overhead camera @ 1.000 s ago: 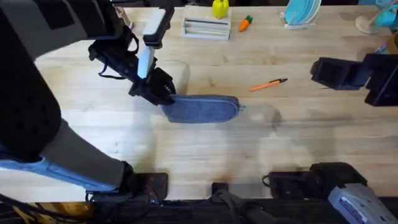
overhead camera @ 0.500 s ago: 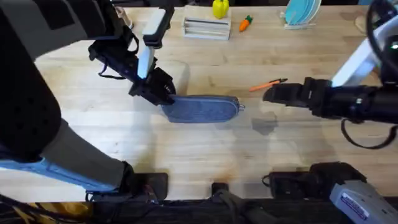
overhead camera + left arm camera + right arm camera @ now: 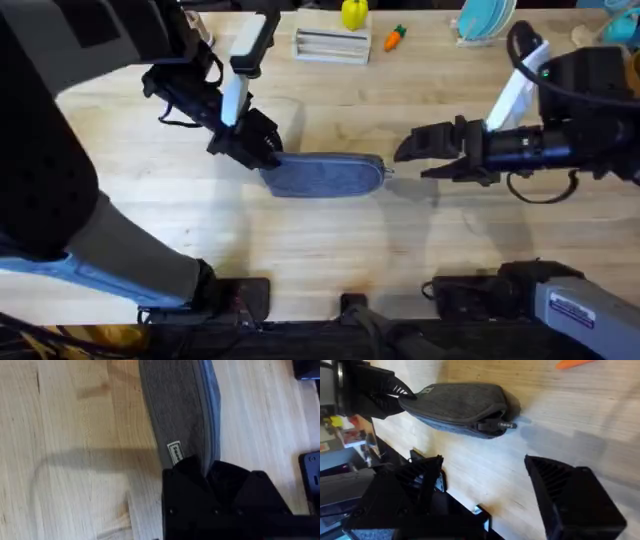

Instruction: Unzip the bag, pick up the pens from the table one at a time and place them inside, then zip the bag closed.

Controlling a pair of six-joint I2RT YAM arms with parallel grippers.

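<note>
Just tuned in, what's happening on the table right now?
The left gripper is shut on one end of the oblong grey-blue fabric pouch, holding that end above the pale wooden table. The right gripper, fingers open, is beside the pouch's other end, where the small metal zipper pull sits. The zipper looks closed. A slim orange pen lies on the table beyond.

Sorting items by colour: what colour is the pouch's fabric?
Grey-blue; the bag shows best in the right wrist view, held at one end by the left gripper.
</note>
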